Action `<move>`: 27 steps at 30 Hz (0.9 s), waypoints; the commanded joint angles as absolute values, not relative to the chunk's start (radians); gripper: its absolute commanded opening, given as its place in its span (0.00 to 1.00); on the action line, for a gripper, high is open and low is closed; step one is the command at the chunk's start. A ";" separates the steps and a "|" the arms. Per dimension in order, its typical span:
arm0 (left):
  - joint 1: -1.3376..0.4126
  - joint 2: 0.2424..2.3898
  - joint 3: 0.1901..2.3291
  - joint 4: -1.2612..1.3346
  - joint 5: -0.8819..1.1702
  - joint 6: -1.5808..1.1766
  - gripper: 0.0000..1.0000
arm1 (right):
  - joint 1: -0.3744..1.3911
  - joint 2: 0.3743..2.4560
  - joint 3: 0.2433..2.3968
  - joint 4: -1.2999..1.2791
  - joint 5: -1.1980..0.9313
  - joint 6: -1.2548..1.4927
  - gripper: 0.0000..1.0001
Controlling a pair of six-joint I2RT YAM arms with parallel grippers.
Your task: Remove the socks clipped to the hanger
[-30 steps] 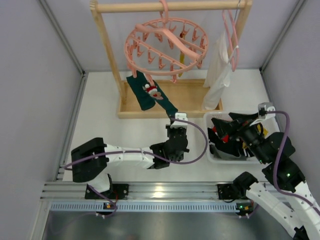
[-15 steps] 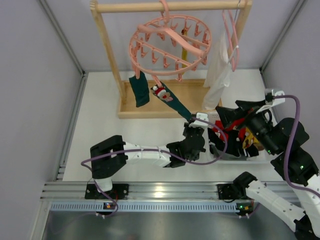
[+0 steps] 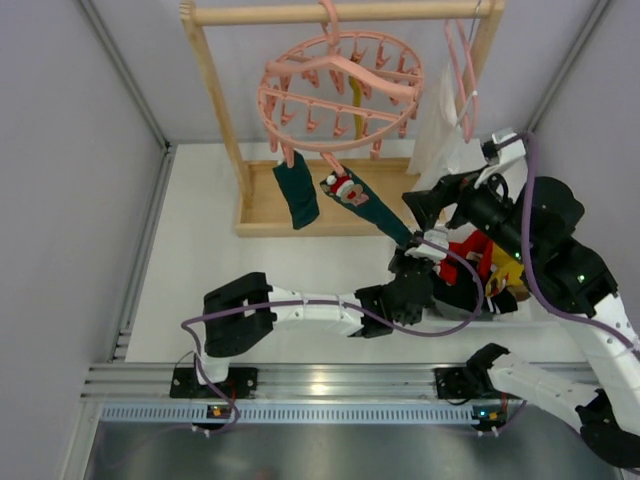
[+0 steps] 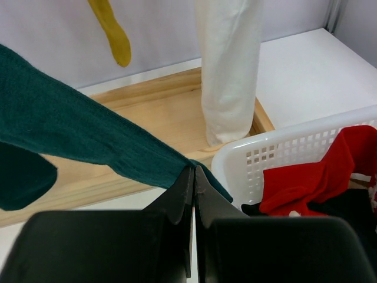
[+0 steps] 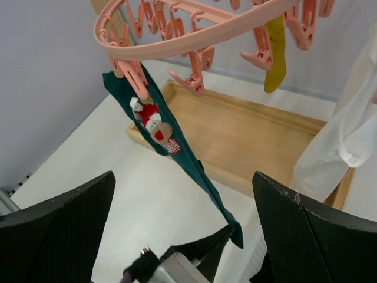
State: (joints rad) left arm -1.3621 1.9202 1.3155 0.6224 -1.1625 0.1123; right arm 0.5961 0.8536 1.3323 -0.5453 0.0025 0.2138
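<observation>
Now the left gripper (image 4: 193, 172) sits at the near corner of the white basket (image 4: 277, 147), its jaws pinched narrow on the toe of the teal Santa sock (image 3: 368, 205). Within the last second this arm has swung right, from mid-table to just beside the basket, dragging the toe with it. Red socks (image 4: 318, 177) and dark fabric already lie in the basket.

That pull has drawn the Santa sock into a taut line. Its long axis slants from the pink clip peg (image 5: 132, 71) at the cuff, high and to the left in the top view, down and right to the toe in the jaws, so it points at the basket. The Santa patch faces up. The cuff is not yet free, so I judge this sock to be mid-removal, needing either more pull or the peg squeezed.

Meanwhile the right gripper (image 3: 428, 200) has risen from above the basket and hangs above the stretched sock, jaws wide and holding nothing, facing the hoop.

Further back, the round pink hanger (image 5: 188, 46) has turned and tipped toward the pull. A 2nd teal sock (image 3: 297, 190) hangs limp and vertical from a neighbouring peg, and 1 mustard sock (image 5: 274, 59) dangles from the far side. Behind stand the wooden rack (image 3: 215, 90) and the white cloth (image 4: 230, 71).
</observation>
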 commanded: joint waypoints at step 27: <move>-1.378 2.042 1.462 0.666 -1.078 0.233 0.00 | 1.017 1.506 1.907 -0.745 0.808 -0.083 0.80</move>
State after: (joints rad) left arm -1.3697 2.0380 1.4269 0.6220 -1.0908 0.2176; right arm 0.9810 1.4498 1.8381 -0.6823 0.5766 -0.0040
